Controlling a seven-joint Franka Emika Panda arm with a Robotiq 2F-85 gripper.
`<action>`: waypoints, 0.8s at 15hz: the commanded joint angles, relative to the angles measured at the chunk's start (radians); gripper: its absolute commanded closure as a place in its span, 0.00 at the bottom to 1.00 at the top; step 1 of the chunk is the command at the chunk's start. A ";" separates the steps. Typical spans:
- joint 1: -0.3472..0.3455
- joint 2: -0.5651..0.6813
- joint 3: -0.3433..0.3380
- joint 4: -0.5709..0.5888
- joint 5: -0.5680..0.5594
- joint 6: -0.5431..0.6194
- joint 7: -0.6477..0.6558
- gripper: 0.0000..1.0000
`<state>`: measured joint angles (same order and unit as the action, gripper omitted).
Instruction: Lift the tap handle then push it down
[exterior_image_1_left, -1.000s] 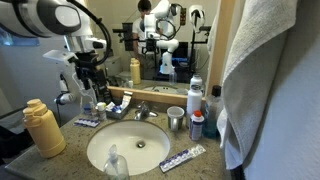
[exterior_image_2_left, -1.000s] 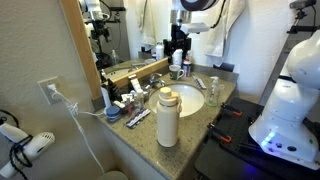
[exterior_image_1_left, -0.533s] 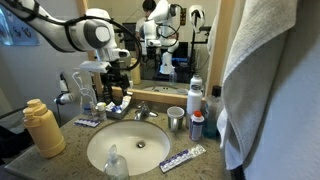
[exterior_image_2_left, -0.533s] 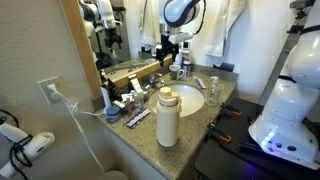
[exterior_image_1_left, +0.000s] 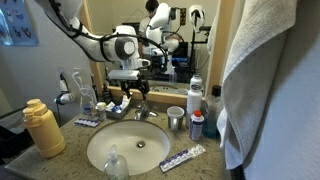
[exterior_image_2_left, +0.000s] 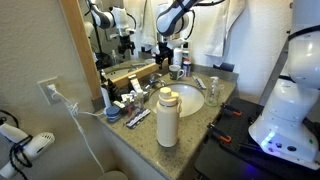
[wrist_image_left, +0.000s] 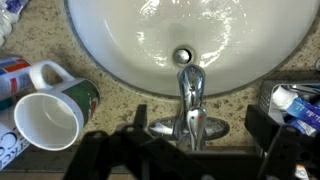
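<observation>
My pincer (exterior_image_1_left: 136, 95) hangs released just above the tap handle (wrist_image_left: 190, 100); 0 of 2 moves done, lift first

1. arm (exterior_image_1_left: 100, 45) — wearing smooth white shells throughout. Tubular links are swelling into rounded joint housings, and one housing is showing a dark grey circular end cap (exterior_image_1_left: 125, 47).
2. base section (exterior_image_2_left: 288, 95) — bulbous and glossy white, widening toward the bottom. It is glowing blue along its lower edge.
3. gripper (exterior_image_1_left: 133, 88) — black and blocky, contrasting sharply with the white links above it.
4. fingers (wrist_image_left: 262, 128) — appearing in the wrist view as flat, matte black bars, edges blurring out of focus. No markings or screws are showing clearly.
</observation>
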<state>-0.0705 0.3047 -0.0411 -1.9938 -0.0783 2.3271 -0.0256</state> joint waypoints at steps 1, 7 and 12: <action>-0.029 0.092 0.014 0.119 0.042 -0.046 -0.143 0.00; -0.055 0.200 0.031 0.212 0.070 -0.071 -0.271 0.00; -0.062 0.258 0.040 0.250 0.075 -0.072 -0.277 0.25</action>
<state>-0.1159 0.5316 -0.0199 -1.7930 -0.0206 2.2953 -0.2753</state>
